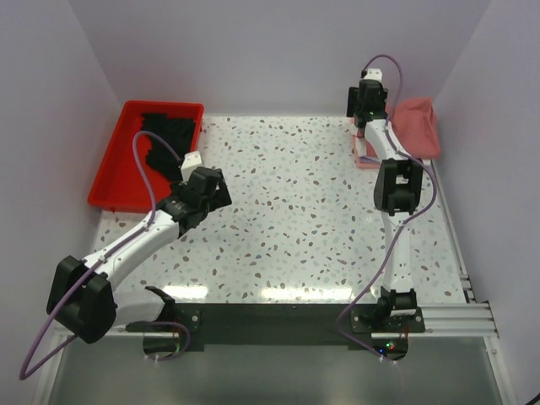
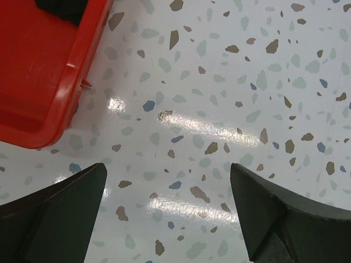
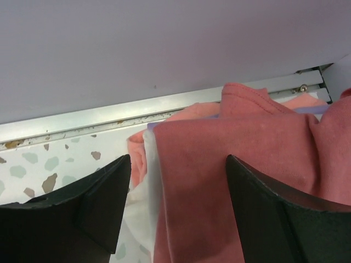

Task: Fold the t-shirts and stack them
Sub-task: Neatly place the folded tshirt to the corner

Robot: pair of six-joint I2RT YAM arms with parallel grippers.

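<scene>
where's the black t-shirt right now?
Top view, far left: the black t-shirt lies bunched in the red tray, just beyond the left pincer.

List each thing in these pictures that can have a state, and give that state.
Red tray: holds the black t-shirt.
Black t-shirt: crumpled, unfolded.
Left gripper: jaws open, empty, over the table.
Right gripper: jaws open, empty, above the dusty-rose t-shirt.
Dusty-rose t-shirt: top of its pile, ungripped.
Pinkish t-shirt, white t-shirt: underneath it, edges showing.
</scene>
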